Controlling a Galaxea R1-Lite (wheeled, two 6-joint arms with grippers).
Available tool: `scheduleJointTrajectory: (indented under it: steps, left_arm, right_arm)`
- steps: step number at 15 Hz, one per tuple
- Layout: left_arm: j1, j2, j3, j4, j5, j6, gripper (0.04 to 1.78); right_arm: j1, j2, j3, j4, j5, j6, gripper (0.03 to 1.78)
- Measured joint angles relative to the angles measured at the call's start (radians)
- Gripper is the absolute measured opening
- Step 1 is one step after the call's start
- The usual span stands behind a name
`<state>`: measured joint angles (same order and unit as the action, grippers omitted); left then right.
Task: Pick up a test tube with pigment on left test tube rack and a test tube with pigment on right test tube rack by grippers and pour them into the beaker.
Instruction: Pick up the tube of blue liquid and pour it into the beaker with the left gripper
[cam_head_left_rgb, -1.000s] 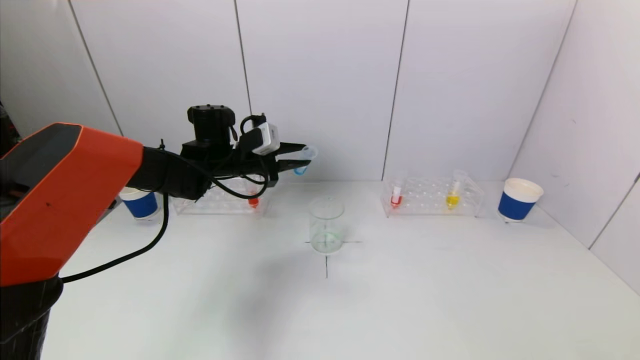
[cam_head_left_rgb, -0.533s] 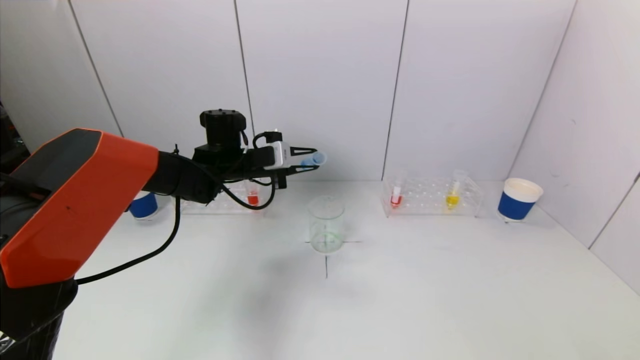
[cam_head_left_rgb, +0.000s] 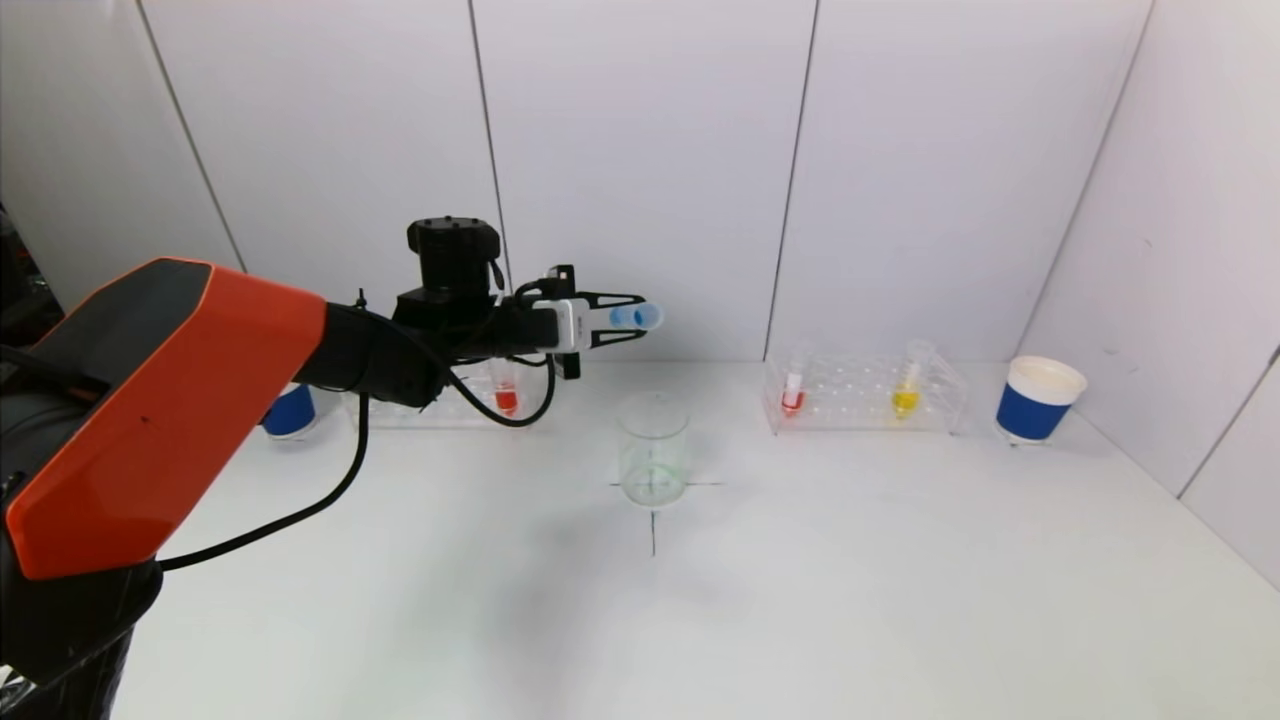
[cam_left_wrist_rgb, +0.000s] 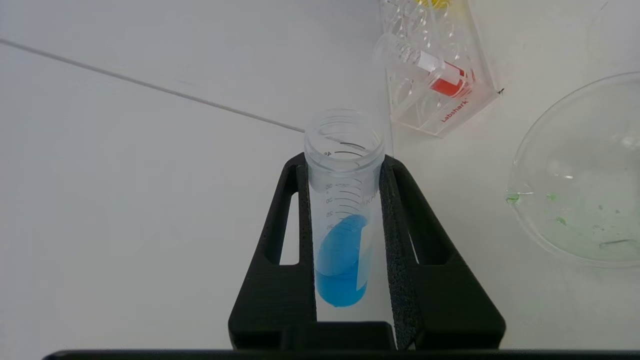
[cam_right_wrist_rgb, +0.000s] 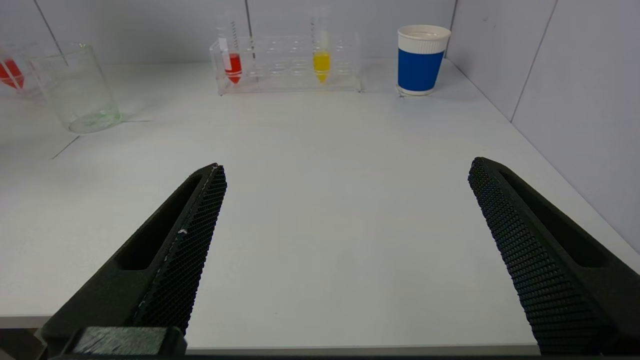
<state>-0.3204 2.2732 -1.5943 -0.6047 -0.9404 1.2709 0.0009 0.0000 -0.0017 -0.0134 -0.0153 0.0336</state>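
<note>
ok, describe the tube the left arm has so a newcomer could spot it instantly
Start at the glass beaker on the table's centre cross mark, then look above it and slightly toward the robot's left. The left gripper is shut on the blue test tube, tipped nearly horizontal. It is the only blue one; the racked tubes are red or yellow.

Bright even overhead light, soft faint shadows on table (cam_head_left_rgb: 800, 600), sharp focus

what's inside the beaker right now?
The beaker holds only faint green residue on its bottom and wall; no blue liquid yet. The blue pigment sits in the test tube clamped in the left gripper, above and left of the beaker.
</note>
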Motion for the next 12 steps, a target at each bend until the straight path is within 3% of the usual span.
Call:
scheduleJointTrajectory:
  steps: [6,12]
  left_arm:
    - [-0.001,0.019,-0.029,-0.001,0.024,0.171,0.42]
    - [0.001,0.025,-0.034,-0.001,0.021,0.249,0.42]
  right_arm:
    - [0.000,0.000,0.000,0.000,0.000,0.000,1.76]
    - [0.000,0.000,0.000,0.000,0.000,0.000,1.76]
